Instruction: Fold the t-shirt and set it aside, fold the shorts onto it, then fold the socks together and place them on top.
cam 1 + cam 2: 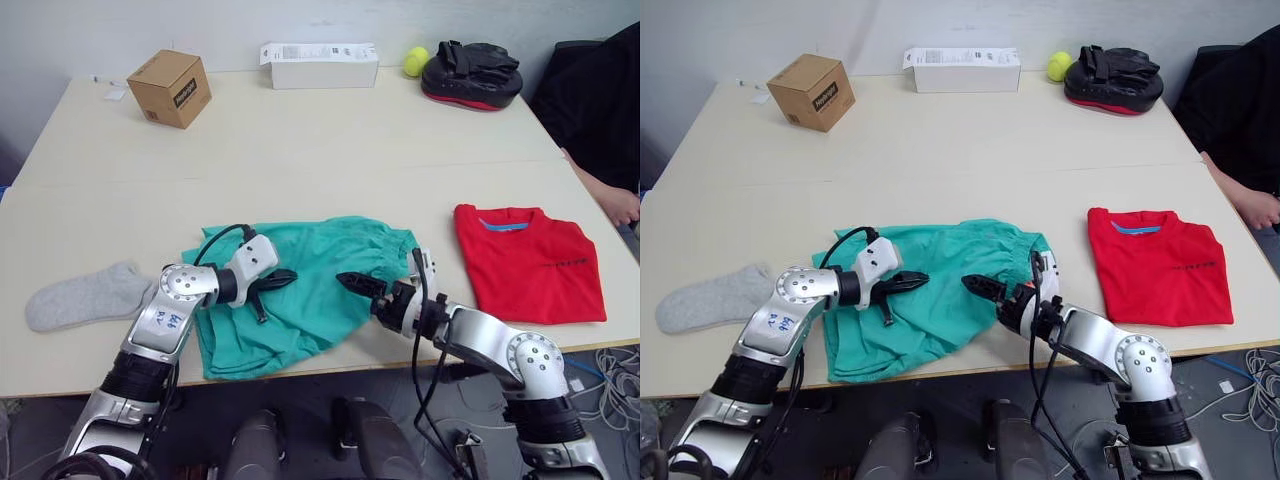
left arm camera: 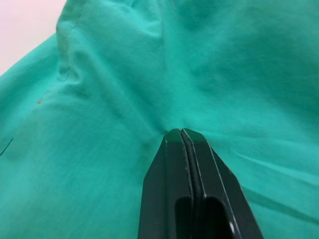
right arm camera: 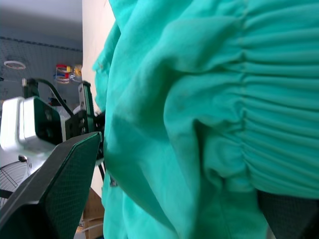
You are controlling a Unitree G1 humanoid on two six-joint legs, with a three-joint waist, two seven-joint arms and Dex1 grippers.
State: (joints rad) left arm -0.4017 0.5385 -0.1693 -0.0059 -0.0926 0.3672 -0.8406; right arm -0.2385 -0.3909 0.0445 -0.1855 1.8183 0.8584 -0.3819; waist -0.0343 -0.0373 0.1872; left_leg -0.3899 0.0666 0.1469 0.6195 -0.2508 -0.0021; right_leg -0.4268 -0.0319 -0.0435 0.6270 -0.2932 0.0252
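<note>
The teal shorts (image 1: pixel 320 262) lie crumpled near the table's front edge, in the middle. My left gripper (image 1: pixel 278 280) rests on their left part, shut, its tips pressing on the cloth (image 2: pixel 164 89). My right gripper (image 1: pixel 352 282) is at their right side, open, with gathered waistband cloth (image 3: pixel 239 124) between its spread fingers. The red t-shirt (image 1: pixel 528 262) lies folded flat to the right, apart from both grippers. One light grey sock (image 1: pixel 85 297) lies flat at the far left.
At the table's back stand a cardboard box (image 1: pixel 170 88), a long white box (image 1: pixel 320 65), a yellow-green ball (image 1: pixel 416 61) and a black and red pad (image 1: pixel 472 75). A person's hand (image 1: pixel 615 203) rests at the right edge.
</note>
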